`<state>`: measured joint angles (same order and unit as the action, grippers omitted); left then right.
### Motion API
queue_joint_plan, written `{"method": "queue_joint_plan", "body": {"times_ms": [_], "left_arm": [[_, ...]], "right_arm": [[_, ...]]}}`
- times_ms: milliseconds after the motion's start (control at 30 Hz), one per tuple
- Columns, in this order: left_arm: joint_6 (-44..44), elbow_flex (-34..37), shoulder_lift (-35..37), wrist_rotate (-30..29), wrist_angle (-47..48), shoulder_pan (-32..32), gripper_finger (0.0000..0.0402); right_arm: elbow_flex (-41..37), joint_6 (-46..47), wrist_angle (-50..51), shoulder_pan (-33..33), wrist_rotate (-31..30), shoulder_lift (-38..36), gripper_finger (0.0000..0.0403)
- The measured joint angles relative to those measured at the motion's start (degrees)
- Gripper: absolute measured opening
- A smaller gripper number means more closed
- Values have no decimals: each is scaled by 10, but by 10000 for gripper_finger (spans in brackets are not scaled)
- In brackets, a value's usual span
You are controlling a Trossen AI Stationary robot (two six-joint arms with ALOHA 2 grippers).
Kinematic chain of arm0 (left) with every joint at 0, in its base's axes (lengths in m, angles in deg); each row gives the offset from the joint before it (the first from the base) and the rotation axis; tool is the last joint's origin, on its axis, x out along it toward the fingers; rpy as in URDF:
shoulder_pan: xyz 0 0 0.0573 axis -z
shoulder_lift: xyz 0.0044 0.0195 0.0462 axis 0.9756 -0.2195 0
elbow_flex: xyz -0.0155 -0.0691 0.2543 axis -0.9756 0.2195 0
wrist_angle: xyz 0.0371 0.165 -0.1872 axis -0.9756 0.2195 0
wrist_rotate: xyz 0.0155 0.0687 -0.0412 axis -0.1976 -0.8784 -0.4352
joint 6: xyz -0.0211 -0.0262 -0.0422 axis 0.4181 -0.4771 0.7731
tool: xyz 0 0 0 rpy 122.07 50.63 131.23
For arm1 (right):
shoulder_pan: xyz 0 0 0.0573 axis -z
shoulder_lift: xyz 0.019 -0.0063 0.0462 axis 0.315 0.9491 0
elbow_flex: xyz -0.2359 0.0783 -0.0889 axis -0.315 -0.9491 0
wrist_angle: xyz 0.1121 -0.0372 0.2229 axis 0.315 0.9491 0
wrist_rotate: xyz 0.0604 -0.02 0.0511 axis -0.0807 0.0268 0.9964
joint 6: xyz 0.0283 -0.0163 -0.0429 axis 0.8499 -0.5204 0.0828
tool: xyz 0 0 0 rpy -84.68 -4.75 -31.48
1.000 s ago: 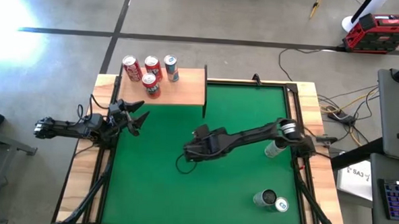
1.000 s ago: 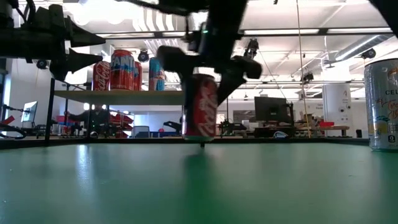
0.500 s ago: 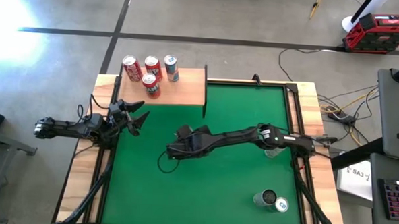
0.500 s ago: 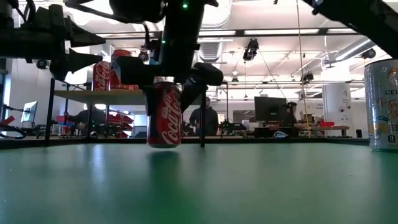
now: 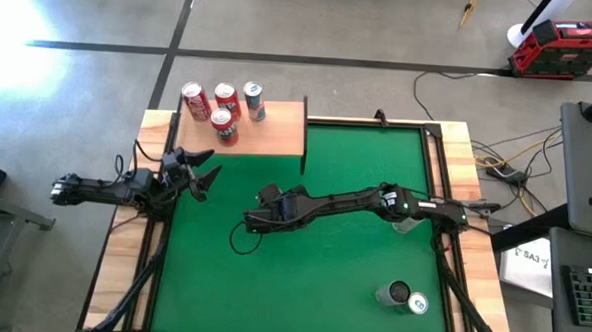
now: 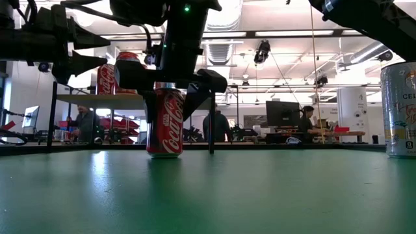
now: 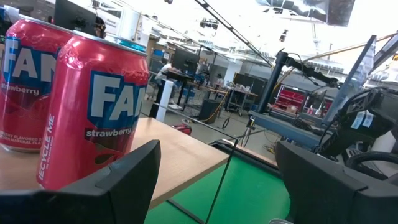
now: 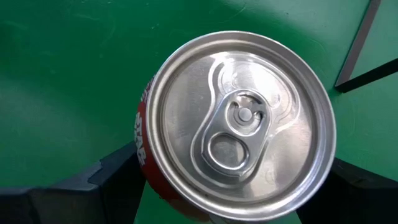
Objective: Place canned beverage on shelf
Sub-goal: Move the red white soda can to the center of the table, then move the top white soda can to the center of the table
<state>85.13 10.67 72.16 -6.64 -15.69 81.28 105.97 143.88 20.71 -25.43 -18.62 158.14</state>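
A red Coca-Cola can [image 6: 164,123] stands upright under my right gripper [image 6: 168,97], over the middle of the green mat [image 5: 356,169]. The gripper is opening around it; the right wrist view looks down on the can's silver lid [image 8: 242,124]. The shelf [image 5: 267,135], a light-wood board on black legs, stands at the far left and bears several red and blue cans [image 5: 226,101]. My left gripper [image 5: 198,172] hovers open and empty near the shelf's near edge. Its wrist view shows two strawberry Fanta cans [image 7: 93,106] standing on the board. My right gripper has the can's upper side wall [image 8: 144,149], just below the lid rim, between its two fingers [image 6: 195,81]. They come from above, pointing down, one on each side. The can is upright; its base [image 6: 164,155] touches the mat.
A tall silver can [image 6: 400,110] stands on the mat at the right, partly under my right arm [image 5: 406,223]. Two more cans [image 5: 402,298] are at the near right. A black shelf leg [image 6: 212,133] stands just behind the Coca-Cola can. People show in the room behind.
My right gripper has carried the Coca-Cola can toward the table's left edge and down toward the mat. The can was tilted half a second ago and now stands upright, lower. My left arm has kept still.
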Motion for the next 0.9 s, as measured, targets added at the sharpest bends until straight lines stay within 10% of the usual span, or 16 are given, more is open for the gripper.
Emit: {"method": "queue_joint_plan", "body": {"times_ms": [900], "left_arm": [[0, 0, 0, 0, 0, 0, 302]], "right_arm": [[0, 120, 192, -25, 93, -42, 382]]}}
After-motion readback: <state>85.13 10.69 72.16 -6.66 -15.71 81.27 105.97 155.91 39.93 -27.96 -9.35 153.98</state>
